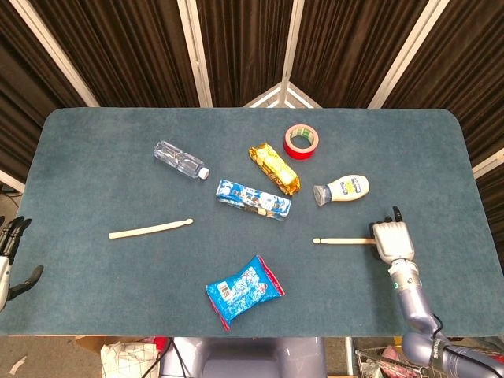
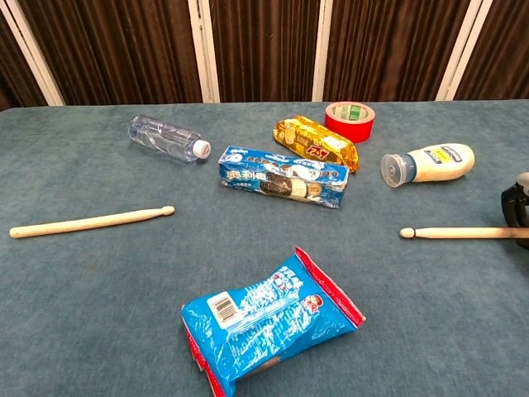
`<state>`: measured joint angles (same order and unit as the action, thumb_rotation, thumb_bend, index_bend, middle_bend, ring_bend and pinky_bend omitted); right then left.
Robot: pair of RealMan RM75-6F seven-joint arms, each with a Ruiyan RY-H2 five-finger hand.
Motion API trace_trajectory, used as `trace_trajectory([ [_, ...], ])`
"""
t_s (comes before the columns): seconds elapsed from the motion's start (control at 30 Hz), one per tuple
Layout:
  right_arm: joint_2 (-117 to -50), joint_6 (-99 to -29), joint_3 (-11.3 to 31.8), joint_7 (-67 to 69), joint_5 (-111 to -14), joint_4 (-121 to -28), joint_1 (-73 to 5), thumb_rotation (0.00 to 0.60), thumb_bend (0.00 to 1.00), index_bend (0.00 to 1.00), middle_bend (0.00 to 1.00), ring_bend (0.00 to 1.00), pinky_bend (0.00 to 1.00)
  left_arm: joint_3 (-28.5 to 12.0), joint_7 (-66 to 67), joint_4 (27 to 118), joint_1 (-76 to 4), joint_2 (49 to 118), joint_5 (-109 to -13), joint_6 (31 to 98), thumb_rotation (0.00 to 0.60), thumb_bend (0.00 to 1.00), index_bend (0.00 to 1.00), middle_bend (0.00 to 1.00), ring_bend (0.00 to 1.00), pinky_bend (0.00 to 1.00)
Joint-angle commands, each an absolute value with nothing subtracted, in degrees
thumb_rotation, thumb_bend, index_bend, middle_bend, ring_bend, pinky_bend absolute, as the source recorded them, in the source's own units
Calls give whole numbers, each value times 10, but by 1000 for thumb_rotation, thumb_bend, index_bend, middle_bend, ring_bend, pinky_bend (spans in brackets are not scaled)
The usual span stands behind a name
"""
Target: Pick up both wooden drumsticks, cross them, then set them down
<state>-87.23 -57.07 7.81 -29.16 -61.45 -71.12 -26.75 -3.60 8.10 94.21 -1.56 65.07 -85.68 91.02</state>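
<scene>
The task stood at its first step, the pickup, with neither stick yet plainly off the table (image 1: 94, 165). The right hand (image 1: 390, 239) sat over the butt end of the right drumstick (image 1: 342, 240), which lay flat on the blue cloth below the white squeeze bottle (image 1: 343, 189), its rounded tip pointing toward the middle of the table. From above, the back of that hand covered the stick's end and one finger stuck out straight ahead, the others curled down; in the chest view only a dark edge of the hand (image 2: 517, 203) showed at the frame's border beside the stick (image 2: 463, 233). Whether the fingers had closed on the wood or merely rested around it could not be told from either view. The left drumstick (image 1: 150, 228) lay alone, well apart from everything, left of the blue cookie box (image 1: 253, 199) and above-left of the blue snack bag (image 1: 243, 290). The left hand (image 1: 11, 260) hung off the table's left edge, holding nothing, its fingers apart and nowhere near its stick. As a judgement, the next move called for the right hand to settle a firm wrap on the thin shaft, which could roll on the cloth if nudged, and for the left hand to travel in over the table to the other stick before any crossing could begin.
</scene>
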Motion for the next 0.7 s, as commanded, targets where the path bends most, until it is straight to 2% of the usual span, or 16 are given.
trace_trajectory([
  [0.03,-878,-570,77,-293,-615,-706,-271,600,360,517,475,304,0,-36,82,942,-16,651,-856,910,600,369,115,103,0,0],
  [0.7,-889,-569,70,-296,-615,-689,-279,600,416,592,532,355,0,-33,87,944,-18,652,-858,902,600,369,115,91,0,0],
])
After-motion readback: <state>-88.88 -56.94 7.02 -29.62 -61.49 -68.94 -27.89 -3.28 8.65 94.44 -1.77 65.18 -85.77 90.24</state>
